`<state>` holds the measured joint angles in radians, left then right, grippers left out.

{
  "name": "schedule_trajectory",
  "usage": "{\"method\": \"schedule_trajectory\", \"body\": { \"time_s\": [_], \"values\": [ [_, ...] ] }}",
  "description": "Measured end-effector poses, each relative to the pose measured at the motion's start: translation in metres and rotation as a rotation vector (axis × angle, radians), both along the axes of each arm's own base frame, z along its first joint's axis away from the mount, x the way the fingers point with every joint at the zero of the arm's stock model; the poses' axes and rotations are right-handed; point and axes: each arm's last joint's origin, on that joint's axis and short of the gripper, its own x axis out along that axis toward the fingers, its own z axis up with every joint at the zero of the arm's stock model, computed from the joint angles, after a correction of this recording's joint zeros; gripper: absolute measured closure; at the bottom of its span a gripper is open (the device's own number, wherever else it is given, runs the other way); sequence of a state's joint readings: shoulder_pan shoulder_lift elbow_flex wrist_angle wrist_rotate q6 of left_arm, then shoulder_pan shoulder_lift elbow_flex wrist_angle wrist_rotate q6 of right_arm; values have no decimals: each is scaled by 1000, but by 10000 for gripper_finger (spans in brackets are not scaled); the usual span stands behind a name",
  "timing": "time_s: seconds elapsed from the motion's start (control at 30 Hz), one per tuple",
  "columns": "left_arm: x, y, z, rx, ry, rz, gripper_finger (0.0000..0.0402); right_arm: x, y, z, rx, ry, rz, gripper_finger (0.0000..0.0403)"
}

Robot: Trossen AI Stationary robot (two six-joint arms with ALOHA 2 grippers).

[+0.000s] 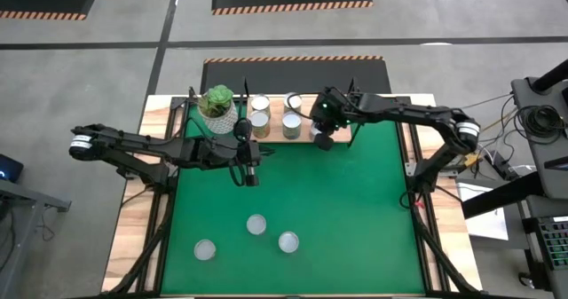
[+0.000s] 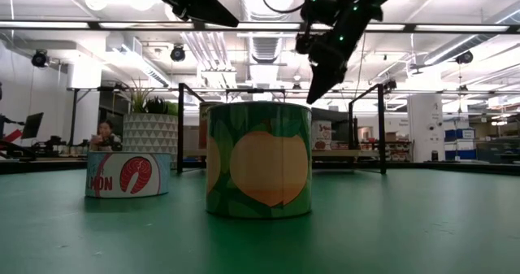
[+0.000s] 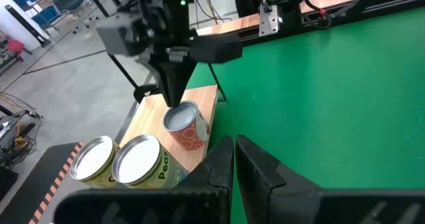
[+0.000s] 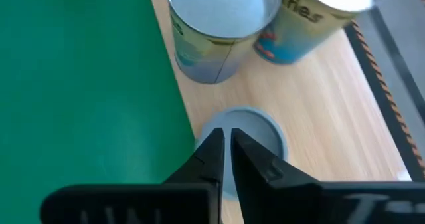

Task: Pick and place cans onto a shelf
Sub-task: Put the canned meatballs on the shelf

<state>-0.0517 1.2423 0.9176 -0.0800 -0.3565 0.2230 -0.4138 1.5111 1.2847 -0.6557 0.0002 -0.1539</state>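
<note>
The light-wood shelf (image 1: 273, 140) stands at the mat's far edge. On it are two yellow-labelled cans (image 1: 259, 114) (image 1: 291, 122), which also show in the left wrist view (image 3: 139, 159) (image 3: 93, 159), and a red-labelled can (image 3: 184, 125). My right gripper (image 1: 322, 140) is shut and points down right over the red-labelled can's top (image 4: 255, 132). My left gripper (image 1: 249, 171) is shut and empty over the mat, near the shelf. Three more cans (image 1: 256, 224) (image 1: 205, 249) (image 1: 287, 241) stand upright on the green mat toward the near edge. My right gripper's shut fingertips (image 3: 174, 99) stand at the silvery top (image 3: 180, 117) of the red-labelled can, coming from above and pointing down. I cannot tell whether they touch it. The can stands upright on the shelf board.
A white pot with a green plant (image 1: 218, 108) stands beside the shelf's left end. Thin black posts (image 2: 381, 128) rise at the shelf's ends. In the low view a fruit-labelled can (image 2: 258, 160) and a salmon-labelled can (image 2: 128, 174) stand close by. Open mat lies between the shelf and these cans.
</note>
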Motion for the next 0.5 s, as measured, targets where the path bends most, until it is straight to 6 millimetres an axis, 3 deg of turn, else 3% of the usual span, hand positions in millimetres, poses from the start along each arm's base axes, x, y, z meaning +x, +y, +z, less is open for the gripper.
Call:
{"method": "schedule_trajectory", "body": {
  "time_s": [0.5],
  "values": [
    [0, 0, 0, 0, 4, 0, 402, 12, -26, -38, -39, 133, -87, 394]
  ]
}}
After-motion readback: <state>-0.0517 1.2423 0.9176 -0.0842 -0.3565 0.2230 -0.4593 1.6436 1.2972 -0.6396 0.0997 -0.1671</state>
